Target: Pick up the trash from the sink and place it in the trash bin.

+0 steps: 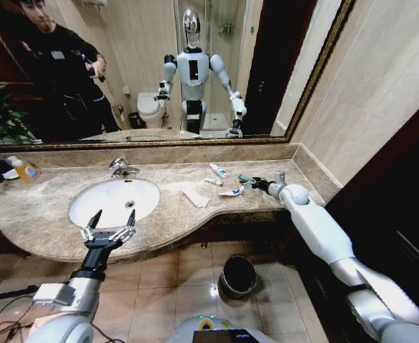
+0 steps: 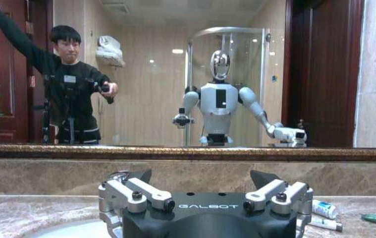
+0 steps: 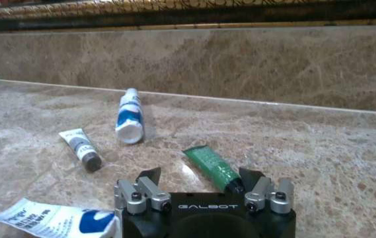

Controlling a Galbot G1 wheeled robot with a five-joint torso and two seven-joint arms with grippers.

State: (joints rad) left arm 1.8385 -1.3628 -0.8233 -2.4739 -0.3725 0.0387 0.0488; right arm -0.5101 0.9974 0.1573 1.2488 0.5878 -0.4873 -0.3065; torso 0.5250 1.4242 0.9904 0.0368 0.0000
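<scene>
on the marble counter right of the sink (image 1: pixel 88 214): right gripper (image 3: pixel 197 179) low over green tube (image 3: pixel 212 167), fingers spread, gripping nothing. white tubes (image 3: pixel 130 116) and wrapper (image 1: pixel 194 196) alongside. left gripper (image 1: pixel 109 227) spread wide at basin's front rim. trash bin (image 1: pixel 238 276) on floor below.

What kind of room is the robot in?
It looks like a bathroom, maybe in a hotel: a white sink with a tap in a marble counter, a big mirror, and a toilet reflected in it.
</scene>
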